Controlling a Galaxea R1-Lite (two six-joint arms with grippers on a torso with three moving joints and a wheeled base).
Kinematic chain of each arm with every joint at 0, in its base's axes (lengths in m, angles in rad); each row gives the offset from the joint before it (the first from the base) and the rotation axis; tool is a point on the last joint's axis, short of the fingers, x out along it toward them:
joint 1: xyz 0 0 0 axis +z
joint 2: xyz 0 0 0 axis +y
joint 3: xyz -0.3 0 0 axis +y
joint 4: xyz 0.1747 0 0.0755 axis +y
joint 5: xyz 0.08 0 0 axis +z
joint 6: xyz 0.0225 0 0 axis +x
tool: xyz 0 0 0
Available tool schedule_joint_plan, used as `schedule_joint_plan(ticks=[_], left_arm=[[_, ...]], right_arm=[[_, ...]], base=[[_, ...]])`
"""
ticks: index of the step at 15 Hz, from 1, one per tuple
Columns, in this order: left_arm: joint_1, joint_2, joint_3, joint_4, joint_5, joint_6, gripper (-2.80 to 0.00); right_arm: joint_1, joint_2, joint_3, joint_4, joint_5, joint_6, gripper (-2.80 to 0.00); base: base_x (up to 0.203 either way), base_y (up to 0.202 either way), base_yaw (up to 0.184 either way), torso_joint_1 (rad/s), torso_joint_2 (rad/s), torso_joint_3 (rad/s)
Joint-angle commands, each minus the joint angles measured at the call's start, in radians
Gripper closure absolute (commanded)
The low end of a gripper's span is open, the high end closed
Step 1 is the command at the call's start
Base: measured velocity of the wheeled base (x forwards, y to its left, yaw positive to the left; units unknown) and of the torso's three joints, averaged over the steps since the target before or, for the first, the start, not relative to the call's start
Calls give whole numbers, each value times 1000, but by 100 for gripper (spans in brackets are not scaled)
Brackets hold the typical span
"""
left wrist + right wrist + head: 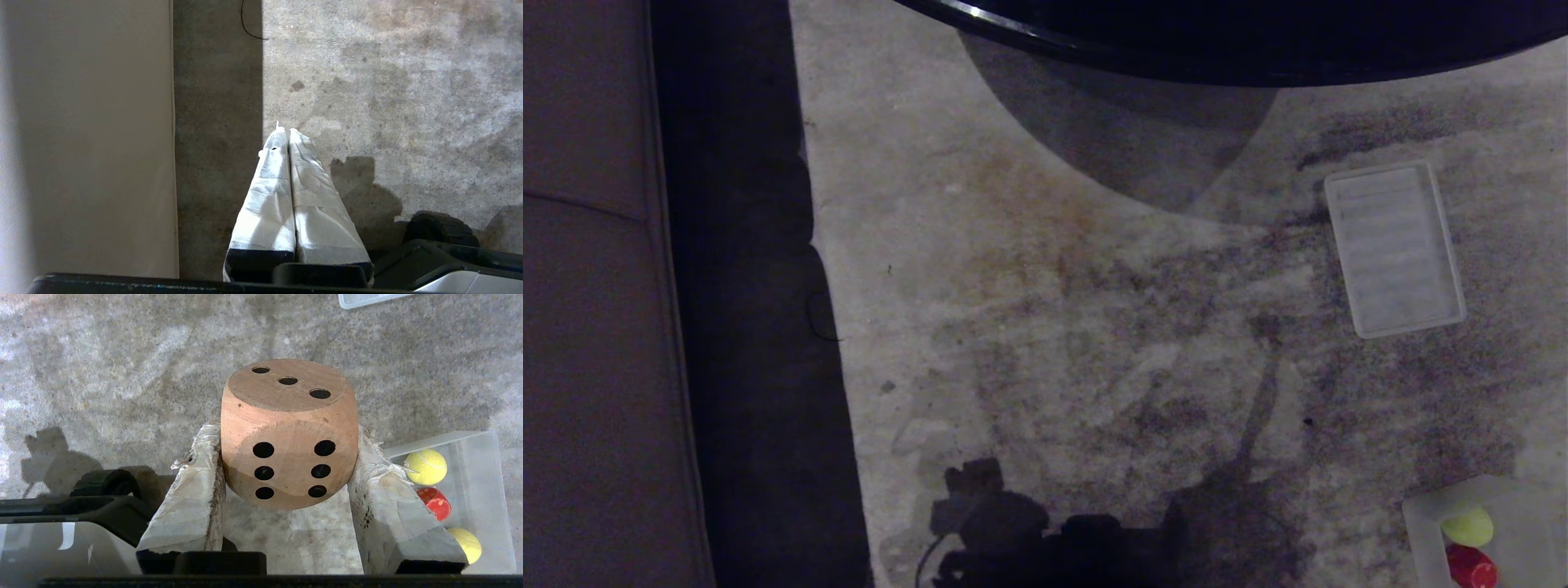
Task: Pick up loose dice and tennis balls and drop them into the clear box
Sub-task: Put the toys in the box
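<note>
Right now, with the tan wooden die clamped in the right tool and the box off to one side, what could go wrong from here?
1. The tan wooden die with black pips is pinched only at its lower sides by the right tool; its rounded edges could let it slip.
2. The clear plastic box lies off to the side, not beneath the die, so an early release lands on the carpet.
3. A yellow-green tennis ball and a red die already lie inside; a hard drop might bounce out.

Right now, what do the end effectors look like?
Left end effector: two long tapered fingers wrapped in wrinkled white tape, black at the base. Right end effector: same white wrap on its fingers, frayed and speckled at the edges, black base.
</note>
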Motion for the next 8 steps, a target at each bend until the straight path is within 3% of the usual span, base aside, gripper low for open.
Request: schedule_joint_plan(ticks=[1,5,8], left_arm=[[0,1,2,0,2,-1,0],[0,1,2,0,2,-7,0],[0,1,2,0,2,-12,0]], right_arm=[[0,2,3,0,-1,2,0],[0,2,3,2,-1,2,0],[0,2,3,2,-1,1,0]], base=[[0,0,0,0,0,0],[0,0,0,1,0,7],[0,0,0,3,1,150]])
